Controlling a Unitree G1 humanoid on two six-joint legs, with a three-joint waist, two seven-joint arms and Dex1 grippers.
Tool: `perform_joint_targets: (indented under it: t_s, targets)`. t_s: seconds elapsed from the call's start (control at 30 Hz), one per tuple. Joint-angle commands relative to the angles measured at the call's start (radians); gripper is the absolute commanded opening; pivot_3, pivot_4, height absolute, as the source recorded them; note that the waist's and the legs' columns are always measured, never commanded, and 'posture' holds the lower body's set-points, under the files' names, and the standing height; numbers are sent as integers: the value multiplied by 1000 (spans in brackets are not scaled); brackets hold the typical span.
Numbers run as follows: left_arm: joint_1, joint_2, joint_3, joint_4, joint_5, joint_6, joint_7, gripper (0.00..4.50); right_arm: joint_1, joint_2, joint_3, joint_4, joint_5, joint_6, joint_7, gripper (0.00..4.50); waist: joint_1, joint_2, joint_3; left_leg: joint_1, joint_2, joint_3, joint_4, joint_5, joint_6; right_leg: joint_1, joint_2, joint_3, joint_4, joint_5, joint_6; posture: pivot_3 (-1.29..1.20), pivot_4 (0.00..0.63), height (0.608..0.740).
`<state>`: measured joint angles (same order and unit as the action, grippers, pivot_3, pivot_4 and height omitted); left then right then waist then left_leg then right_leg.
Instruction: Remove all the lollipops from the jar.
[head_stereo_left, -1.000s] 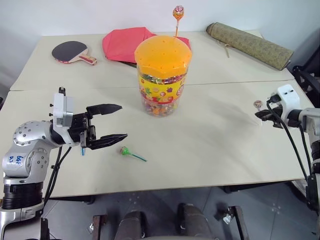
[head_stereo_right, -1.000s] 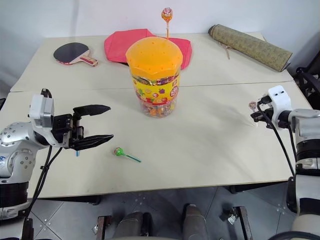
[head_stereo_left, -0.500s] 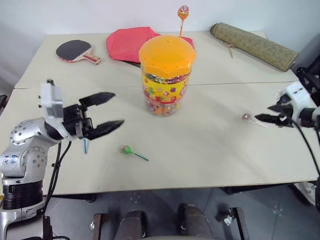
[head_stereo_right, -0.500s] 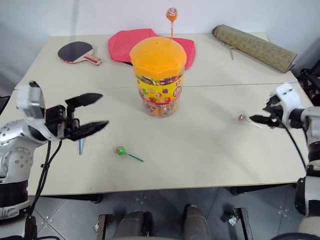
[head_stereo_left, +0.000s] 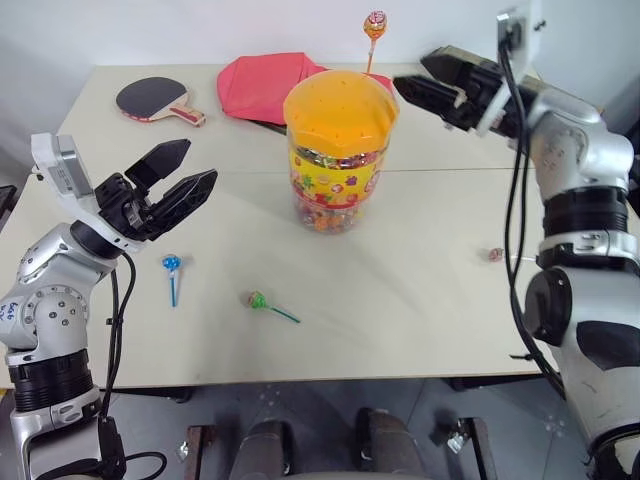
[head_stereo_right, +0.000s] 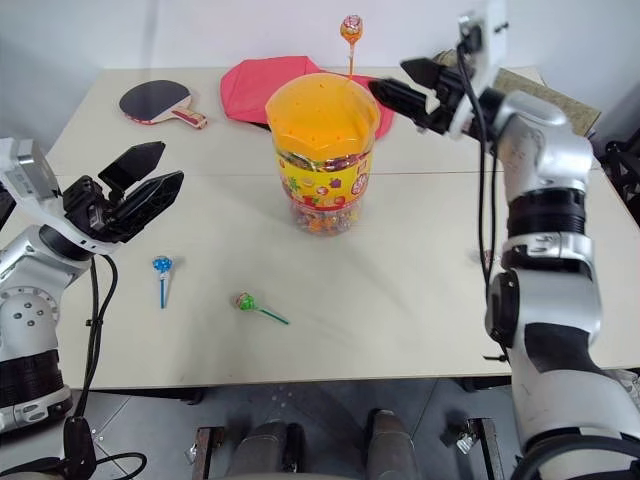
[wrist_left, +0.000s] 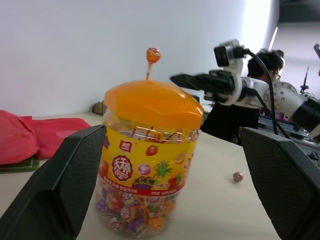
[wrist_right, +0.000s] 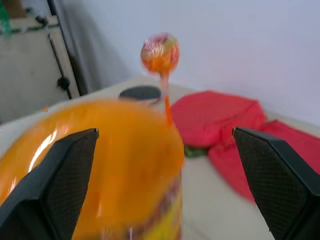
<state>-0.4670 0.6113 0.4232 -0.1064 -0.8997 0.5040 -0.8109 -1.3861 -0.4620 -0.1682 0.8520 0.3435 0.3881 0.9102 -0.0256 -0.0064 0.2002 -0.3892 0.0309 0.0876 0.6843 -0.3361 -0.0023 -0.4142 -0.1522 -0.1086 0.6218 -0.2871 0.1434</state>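
Since a second ago your right gripper (head_stereo_left: 418, 77) dropped the pink lollipop (head_stereo_left: 493, 254) at the table's (head_stereo_left: 420, 290) right edge and swung up beside the jar (head_stereo_left: 340, 150). Near to far: green lollipop (head_stereo_left: 257, 300), blue lollipop (head_stereo_left: 171, 265), left gripper (head_stereo_left: 182, 172) spread wide, empty. Right wrist view shows the orange lollipop (wrist_right: 159, 53) in the lid between wide-open fingers (wrist_right: 50, 185).

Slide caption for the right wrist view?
Open right gripper lined up on the orange lollipop standing in the jar lid.
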Motion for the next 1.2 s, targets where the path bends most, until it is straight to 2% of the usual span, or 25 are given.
perform_joint_targets:
  t_s: [0.03,0.2,0.37,0.4,0.47,0.83,0.97,1.03,1.2]
  targets:
    - [-24,-6,-2,-28,-5,-14,11,4500,-79,34,-28,91,-15,-46,-109,4473,-4,0,0,0,0,0,0,0,0,0,0,0,0,0,0,0,150,740]
    - [-31,-18,8,-41,-13,-25,34,4500,-175,119,-22,192,-21,-86,-143,4473,-16,0,0,0,0,0,-2,0,0,0,0,-1,-1,0,0,0,150,740]
    - [-44,-27,14,-45,-23,-23,45,4500,-206,145,-12,260,-54,-120,-138,4473,-31,0,0,0,1,0,-2,0,0,0,0,-1,0,0,0,0,150,740]
    - [-45,-30,16,-46,-24,-24,49,4500,-211,150,-13,273,-58,-128,-145,4300,-31,0,0,0,1,0,-2,0,0,0,0,-1,0,0,0,0,150,740]
    - [-44,-32,18,-50,-25,-25,51,4500,-217,159,-23,290,-54,-140,-144,3848,-32,0,0,0,1,0,-2,0,0,0,0,-1,0,0,0,0,150,740]
    - [-52,-24,24,-44,-20,-35,43,4500,-228,167,-42,314,-64,-184,-142,41,-36,0,0,0,1,0,-2,0,0,0,1,-1,0,0,0,0,150,740]
    - [-58,-26,24,-31,-19,-44,35,4500,-229,167,-74,310,-44,-201,-120,41,-37,0,0,1,1,0,-2,0,0,0,1,-1,0,0,0,0,150,740]
    - [-64,-32,29,-15,-21,-67,9,4500,-235,150,-138,293,14,-236,-97,41,-37,0,0,1,1,0,-2,0,0,0,1,-1,0,0,0,0,150,740]
    - [-60,2,-2,7,-22,-55,-116,4500,-233,33,-163,249,29,-192,-22,41,-27,0,0,0,1,0,-2,0,0,0,1,-1,0,0,0,0,150,740]
